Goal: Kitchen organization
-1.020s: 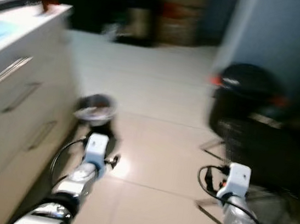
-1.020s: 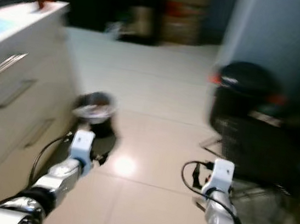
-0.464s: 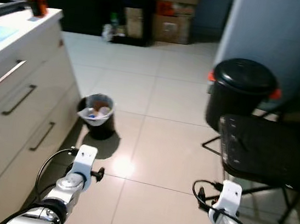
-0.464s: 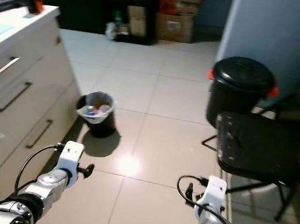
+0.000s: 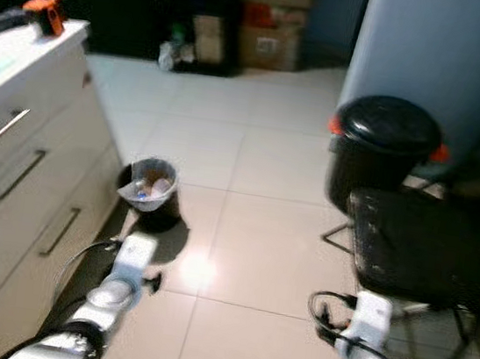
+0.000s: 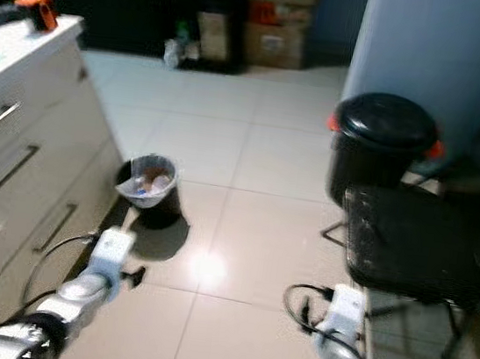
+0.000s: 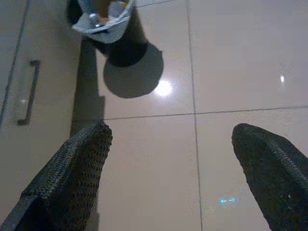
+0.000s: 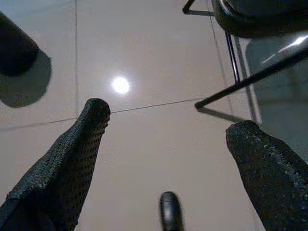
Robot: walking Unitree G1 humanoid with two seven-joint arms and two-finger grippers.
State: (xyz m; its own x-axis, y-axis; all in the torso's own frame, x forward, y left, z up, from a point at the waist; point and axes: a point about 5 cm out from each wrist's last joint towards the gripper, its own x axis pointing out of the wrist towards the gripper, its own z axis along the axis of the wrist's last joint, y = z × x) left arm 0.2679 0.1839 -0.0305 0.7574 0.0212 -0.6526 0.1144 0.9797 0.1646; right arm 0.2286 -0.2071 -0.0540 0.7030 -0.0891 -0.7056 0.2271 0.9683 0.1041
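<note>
Both arms hang low over the tiled floor. My left gripper [image 7: 171, 132] is open and holds nothing; its arm [image 5: 121, 275] is beside the white drawer cabinet [image 5: 11, 167]. A small black waste bin [image 5: 149, 187] with a white liner and some rubbish stands just ahead of it, against the cabinet. My right gripper [image 8: 169, 117] is also open and holds nothing; its arm [image 5: 369, 325] is near the black chair [image 5: 413, 246]. An orange thing [image 5: 46, 5] lies on the countertop.
A black lidded bin [image 5: 384, 145] stands behind the chair, against a blue-grey wall [image 5: 451, 57]. Cardboard boxes [image 5: 269, 24] are stacked in the dark far end. Chair legs [image 8: 250, 79] cross the floor by my right gripper. Open tiles lie between cabinet and chair.
The camera has moved, so the whole scene has shifted from a blurred view a second ago. Both arms sit lower in the picture than they did then.
</note>
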